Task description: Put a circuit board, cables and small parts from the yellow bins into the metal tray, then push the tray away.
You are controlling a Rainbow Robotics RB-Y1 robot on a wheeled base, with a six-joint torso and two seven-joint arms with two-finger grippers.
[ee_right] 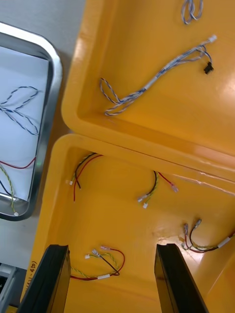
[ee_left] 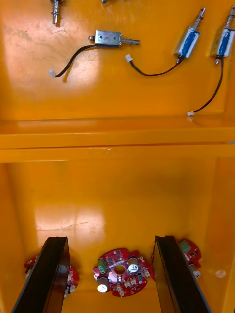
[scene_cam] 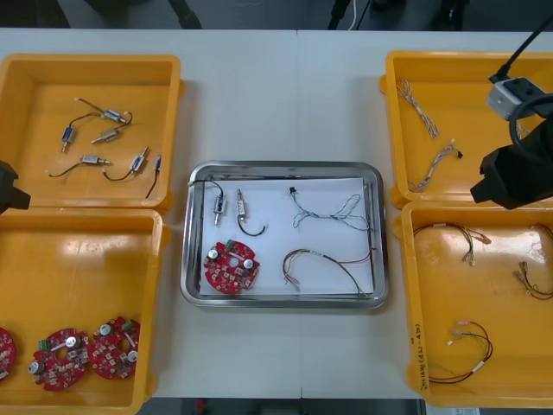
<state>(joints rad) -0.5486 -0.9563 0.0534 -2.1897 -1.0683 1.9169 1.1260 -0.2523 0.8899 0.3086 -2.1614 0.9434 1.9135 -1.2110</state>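
A: Light table (scene_cam: 285,104) all round. What lies nearest the robot?

B: The two near bins. The left near bin (scene_cam: 78,259) holds round red circuit boards (ee_left: 120,271), and the left gripper (ee_left: 110,240) hangs over them, fingers spread with nothing between. The right near bin (scene_cam: 492,294) holds red and yellow cables (ee_right: 93,278); the right gripper (ee_right: 112,247) hovers there, likewise released and empty.

A: And the metal tray (scene_cam: 285,299)?

B: It sits mid-table between the bins, inward of both grippers, long axis running left to right, shiny at the rim and white inside. In it lie one board (scene_cam: 231,266) at the near left, two small metal parts (scene_cam: 219,205) beyond that, a red and yellow lead (scene_cam: 324,259) at the near right and a blue and white twist (scene_cam: 328,212) behind it.

A: So loading looks done?

B: Seemingly — one of each kind is in. What remains, on that reading, is the push, straight across the short axis toward the far edge. The right gripper looks nearer: the tray's corner shows just beside its bin in the right wrist view. It would need to come inward and get behind the near rim.

A: Farther off?

B: The far left bin (scene_cam: 52,95) with spare metal parts (scene_cam: 95,160), the far right bin (scene_cam: 458,95) with blue and white cables (scene_cam: 432,164), then bare table beyond the tray — room to slide.
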